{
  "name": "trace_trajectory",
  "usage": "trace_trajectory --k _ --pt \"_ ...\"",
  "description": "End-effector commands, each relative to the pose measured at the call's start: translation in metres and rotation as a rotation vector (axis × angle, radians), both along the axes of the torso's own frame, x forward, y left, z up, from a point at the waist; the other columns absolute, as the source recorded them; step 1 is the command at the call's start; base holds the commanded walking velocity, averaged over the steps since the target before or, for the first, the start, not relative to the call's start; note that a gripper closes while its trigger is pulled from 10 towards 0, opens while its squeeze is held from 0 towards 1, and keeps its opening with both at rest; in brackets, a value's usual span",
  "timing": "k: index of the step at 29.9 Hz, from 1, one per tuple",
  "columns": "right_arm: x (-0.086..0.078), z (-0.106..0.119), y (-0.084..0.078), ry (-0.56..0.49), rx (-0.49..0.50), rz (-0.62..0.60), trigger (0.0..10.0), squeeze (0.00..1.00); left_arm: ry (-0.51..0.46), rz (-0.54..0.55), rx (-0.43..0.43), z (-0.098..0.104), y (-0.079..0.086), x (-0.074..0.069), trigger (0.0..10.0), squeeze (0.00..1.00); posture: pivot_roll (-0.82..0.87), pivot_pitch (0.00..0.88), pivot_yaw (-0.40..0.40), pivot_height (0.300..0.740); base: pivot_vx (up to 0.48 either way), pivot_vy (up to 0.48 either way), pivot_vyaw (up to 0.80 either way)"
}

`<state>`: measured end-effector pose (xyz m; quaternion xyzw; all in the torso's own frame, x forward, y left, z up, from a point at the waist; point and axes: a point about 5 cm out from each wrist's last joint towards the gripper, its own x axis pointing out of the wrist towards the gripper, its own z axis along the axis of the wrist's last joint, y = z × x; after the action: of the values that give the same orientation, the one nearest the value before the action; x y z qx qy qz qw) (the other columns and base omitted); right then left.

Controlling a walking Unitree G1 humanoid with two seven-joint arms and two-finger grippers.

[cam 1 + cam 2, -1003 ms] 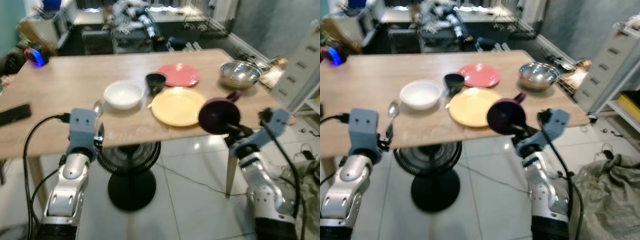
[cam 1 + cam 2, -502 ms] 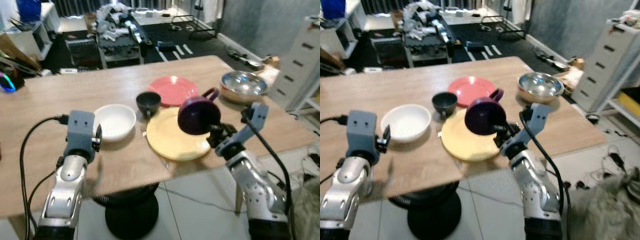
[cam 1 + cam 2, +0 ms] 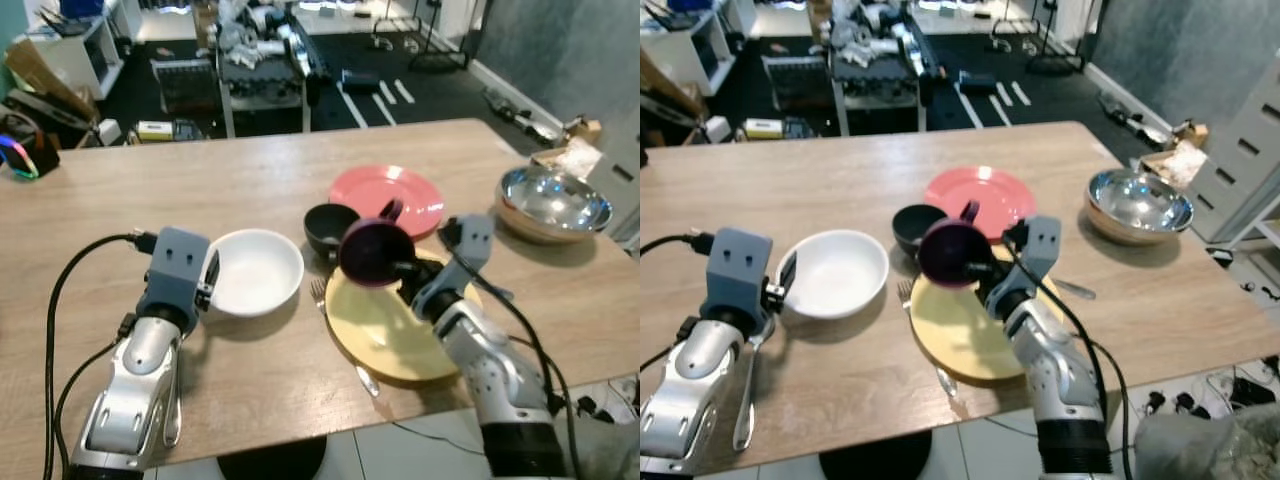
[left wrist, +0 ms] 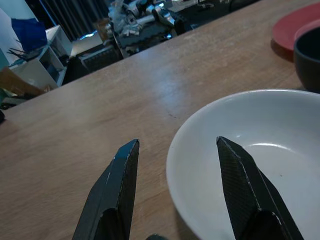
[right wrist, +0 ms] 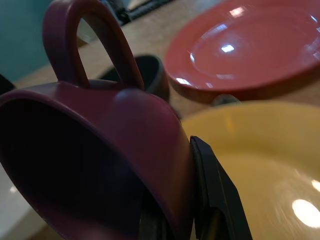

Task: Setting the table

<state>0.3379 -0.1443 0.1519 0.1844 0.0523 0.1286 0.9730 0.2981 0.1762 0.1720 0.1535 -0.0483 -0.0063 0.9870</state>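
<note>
Your right gripper (image 3: 400, 272) has its fingers pinching the rim of the purple mug (image 3: 372, 250), which hangs tipped on its side above the yellow plate (image 3: 395, 325), just beside the black bowl (image 3: 328, 226) and pink plate (image 3: 390, 196). Your left gripper (image 4: 175, 165) is held above the desk (image 3: 150, 200) with fingers spread across the white bowl (image 3: 255, 270) rim. A fork (image 3: 340, 335) lies by the yellow plate.

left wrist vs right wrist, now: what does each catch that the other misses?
Left wrist: the open left hand at the rim of the white bowl, plus bare wooden table. Right wrist: the right hand shut on the purple mug, tipped on its side above the yellow plate. Both: the red plate and the dark small bowl.
</note>
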Motion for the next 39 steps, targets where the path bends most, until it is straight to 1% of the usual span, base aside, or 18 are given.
trace_trajectory --k 1,5,8,9,10,11,13,14,15,16,17,21,22,23,27,31,37,39 --pt "0.004 -0.004 -0.004 0.015 -0.022 -0.049 10.0 0.0 -0.004 -0.002 0.023 -0.001 0.001 -0.003 10.0 0.0 0.02 0.0 0.061 0.74 0.0 0.0 0.0" --pt "0.005 -0.009 -0.008 0.036 -0.044 -0.077 10.0 0.0 -0.006 -0.003 0.022 0.0 0.001 -0.004 10.0 0.0 0.02 0.0 0.06 0.74 0.0 0.0 0.0" --pt "0.005 -0.01 -0.014 0.04 -0.067 -0.099 10.0 0.0 -0.003 -0.002 0.019 -0.001 0.003 -0.004 10.0 0.0 0.02 0.0 0.06 0.74 0.0 0.0 0.0" --pt "0.005 -0.01 -0.017 0.038 -0.073 -0.106 10.0 0.14 -0.002 -0.001 0.016 -0.001 0.003 -0.004 10.0 0.0 0.02 0.0 0.061 0.74 0.0 0.0 0.0" --pt "0.005 -0.01 -0.017 0.038 -0.073 -0.106 10.0 0.14 -0.002 -0.001 0.016 -0.001 0.003 -0.004 10.0 0.0 0.02 0.0 0.061 0.74 0.0 0.0 0.0" --pt "0.005 -0.009 -0.02 0.034 -0.073 -0.112 10.0 0.51 0.0 -0.002 0.014 -0.001 0.003 -0.004 10.0 0.0 0.01 0.0 0.061 0.74 0.0 0.0 0.0" --pt "0.005 -0.009 -0.02 0.034 -0.073 -0.112 10.0 0.51 0.0 -0.002 0.014 -0.001 0.003 -0.004 10.0 0.0 0.01 0.0 0.061 0.74 0.0 0.0 0.0" --pt "0.005 -0.007 -0.021 0.016 -0.057 -0.116 10.0 1.0 0.002 -0.004 0.011 -0.002 0.002 -0.004 10.0 0.0 0.01 0.0 0.061 0.74 0.0 0.0 0.0" --pt "0.005 -0.007 -0.021 0.016 -0.057 -0.116 10.0 1.0 0.002 -0.004 0.011 -0.002 0.002 -0.004 10.0 0.0 0.01 0.0 0.061 0.74 0.0 0.0 0.0" --pt "0.005 0.005 -0.023 -0.056 0.001 -0.131 10.0 1.0 0.004 -0.009 0.004 -0.002 0.0 -0.004 10.0 0.0 0.01 0.0 0.062 0.74 0.0 0.0 0.0" --pt "0.005 0.005 -0.023 -0.056 0.001 -0.131 10.0 1.0 0.004 -0.009 0.004 -0.002 0.0 -0.004 10.0 0.0 0.01 0.0 0.062 0.74 0.0 0.0 0.0" --pt "0.006 0.026 -0.032 -0.19 0.091 -0.211 10.0 1.0 0.005 -0.013 -0.003 -0.002 -0.001 -0.004 10.0 0.0 0.01 0.0 0.062 0.74 0.0 0.0 0.0" --pt "0.005 0.031 -0.035 -0.222 0.112 -0.229 10.0 0.6 0.006 -0.013 -0.004 -0.002 -0.002 -0.004 10.0 0.0 0.01 0.0 0.061 0.74 0.0 0.0 0.0" --pt "0.004 0.037 -0.038 -0.252 0.138 -0.24 10.0 0.0 0.006 -0.013 -0.006 -0.003 -0.002 -0.004 10.0 0.0 0.0 0.0 0.062 0.74 0.0 0.0 0.0" --pt "0.001 0.047 -0.044 -0.3 0.172 -0.248 10.0 0.0 0.009 -0.014 -0.009 -0.003 -0.002 -0.004 10.0 0.0 0.0 0.0 0.064 0.74 0.0 0.0 0.0" --pt "-0.001 0.051 -0.047 -0.314 0.17 -0.246 10.0 0.0 0.01 -0.017 -0.01 -0.004 -0.003 -0.004 10.0 0.0 0.0 0.0 0.066 0.74 0.0 0.0 0.0" --pt "-0.004 0.05 -0.052 -0.311 0.154 -0.263 10.0 0.0 0.009 -0.021 -0.013 -0.004 -0.005 -0.003 10.0 0.0 -0.01 0.0 0.065 0.74 0.0 0.0 0.0" --pt "-0.007 0.046 -0.056 -0.302 0.132 -0.287 10.0 0.0 0.009 -0.024 -0.015 -0.004 -0.007 -0.003 10.0 0.0 -0.01 0.0 0.065 0.74 0.0 0.0 0.0"
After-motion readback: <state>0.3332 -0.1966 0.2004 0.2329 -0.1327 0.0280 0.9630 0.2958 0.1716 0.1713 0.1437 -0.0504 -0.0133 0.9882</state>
